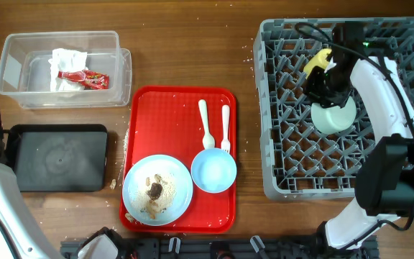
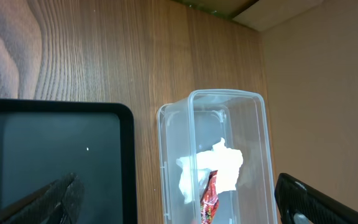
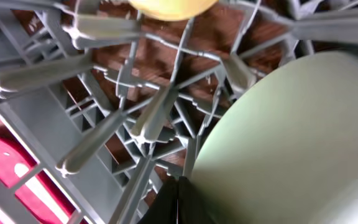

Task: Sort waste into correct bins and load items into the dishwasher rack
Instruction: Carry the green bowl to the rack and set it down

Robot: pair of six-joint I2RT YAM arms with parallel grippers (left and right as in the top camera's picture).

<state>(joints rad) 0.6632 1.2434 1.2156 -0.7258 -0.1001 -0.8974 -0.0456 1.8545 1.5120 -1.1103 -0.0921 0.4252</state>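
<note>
The napkin (image 1: 67, 61) and red wrapper (image 1: 88, 78) lie in the clear tub (image 1: 124, 72). The black tray (image 1: 60, 158) sits below it. My left gripper (image 2: 176, 186) is open and empty above both. The blue plate (image 1: 175, 173) with food scraps (image 1: 154, 191), blue bowl (image 1: 213, 172), spoon (image 1: 205, 126) and fork (image 1: 226, 126) are on the red tray. The yellow cup (image 1: 318, 61) and green bowl (image 1: 336, 116) are in the grey rack (image 1: 279, 173). My right gripper (image 3: 179, 199) is shut, fingers together against the green bowl's (image 3: 291, 137) edge.
The red serving tray (image 1: 182, 108) lies between the bins and the rack. Upright pegs of the rack (image 3: 154, 112) surround my right gripper. Crumbs lie on the wood beside the red tray's left edge. My right arm reaches over the rack's right side.
</note>
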